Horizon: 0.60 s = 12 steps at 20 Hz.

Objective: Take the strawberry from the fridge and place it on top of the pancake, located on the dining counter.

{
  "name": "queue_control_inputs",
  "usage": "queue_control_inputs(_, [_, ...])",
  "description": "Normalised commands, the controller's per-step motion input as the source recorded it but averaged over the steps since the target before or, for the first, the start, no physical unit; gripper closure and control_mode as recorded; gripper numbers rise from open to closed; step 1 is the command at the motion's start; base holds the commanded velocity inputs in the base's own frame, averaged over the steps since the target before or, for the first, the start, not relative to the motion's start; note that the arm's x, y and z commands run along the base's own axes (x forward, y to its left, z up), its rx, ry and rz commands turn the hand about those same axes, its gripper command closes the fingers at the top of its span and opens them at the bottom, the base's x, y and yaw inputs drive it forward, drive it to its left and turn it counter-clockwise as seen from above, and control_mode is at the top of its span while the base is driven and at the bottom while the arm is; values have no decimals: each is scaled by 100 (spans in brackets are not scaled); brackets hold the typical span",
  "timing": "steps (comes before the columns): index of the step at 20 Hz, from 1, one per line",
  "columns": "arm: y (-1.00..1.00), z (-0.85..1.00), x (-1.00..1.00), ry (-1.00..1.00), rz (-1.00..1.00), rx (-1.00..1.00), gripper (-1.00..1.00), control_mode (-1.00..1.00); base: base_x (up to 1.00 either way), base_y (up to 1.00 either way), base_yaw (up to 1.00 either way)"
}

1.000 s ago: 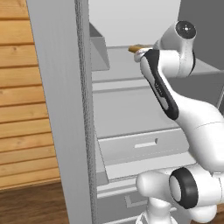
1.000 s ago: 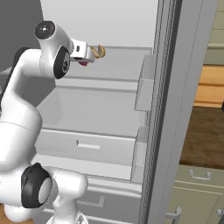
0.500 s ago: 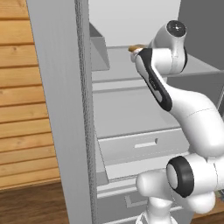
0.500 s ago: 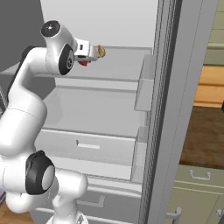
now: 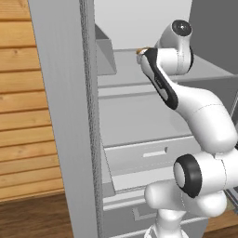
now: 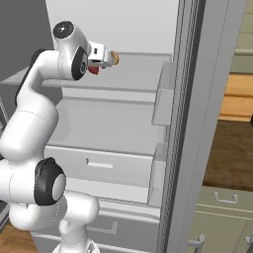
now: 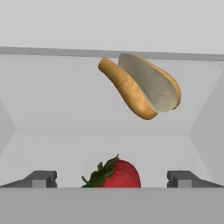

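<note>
The fridge (image 5: 60, 116) (image 6: 197, 123) stands open, and my arm reaches in over its upper glass shelf (image 6: 141, 74). On that shelf, in the hand view, the red strawberry (image 7: 114, 174) with green leaves lies low between my two finger tips (image 7: 41, 178). My gripper (image 7: 113, 179) is open, jaws wide on either side and apart from the berry. In the right base view the strawberry (image 6: 93, 70) shows just below the hand of the gripper (image 6: 101, 58). The pancake and the dining counter are out of view.
A yellow-brown split bun (image 7: 140, 85) (image 6: 114, 58) (image 5: 141, 49) lies on the same shelf beyond the strawberry. Door bins (image 6: 163, 94) hang inside the right door, and pale drawers (image 5: 144, 153) sit below the shelf. Wooden wall panelling (image 5: 28, 116) is to the left.
The arm has raised and turned its upper joints, and the hand has edged a little deeper over the shelf. The gripper stayed open.
</note>
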Motion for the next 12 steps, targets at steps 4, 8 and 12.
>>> queue_control_inputs(4, [0,-15,-1,0,0,0,-100,-100,0,0,0])
queue_control_inputs(8, [0,-20,0,0,0,0,-100,-100,0,0,0])
queue_control_inputs(12, [0,-11,6,0,0,0,-100,-100,0,0,0])
